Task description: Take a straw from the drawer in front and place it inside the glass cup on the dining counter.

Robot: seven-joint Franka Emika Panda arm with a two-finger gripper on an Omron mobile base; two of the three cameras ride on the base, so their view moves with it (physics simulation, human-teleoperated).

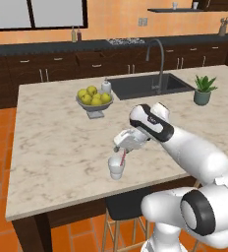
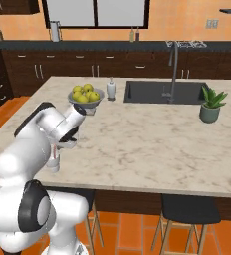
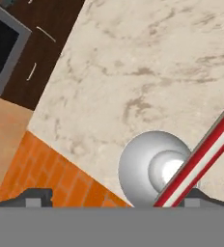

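Right now I have the gripper (image 1: 124, 152) hanging just above the glass cup (image 1: 116, 168), which stands near the front edge of the bench (image 1: 52, 147), the beige marble island. From the left base view the straw (image 1: 124, 158) stands almost upright, with a slight lean, and its lower end appears to be at or just inside the rim of the cup. I judge the gripper to be open, with the straw let go, since the straw rests in the cup, which supports it.

What matters for my next move is how the straw's long axis lines up with the cup's mouth. In the hand view the straw (image 3: 201, 157) runs as a red-and-white diagonal past the right-hand finger tip, crossing the right side of the glass cup (image 3: 147, 173), whose round opening sits right of centre below the hand. So the cup lies straight beneath the gripper, slightly off towards the side of the straw. I cannot tell how deep the tip sits inside. The fruit bowl (image 1: 94, 104) stands well apart, further back.
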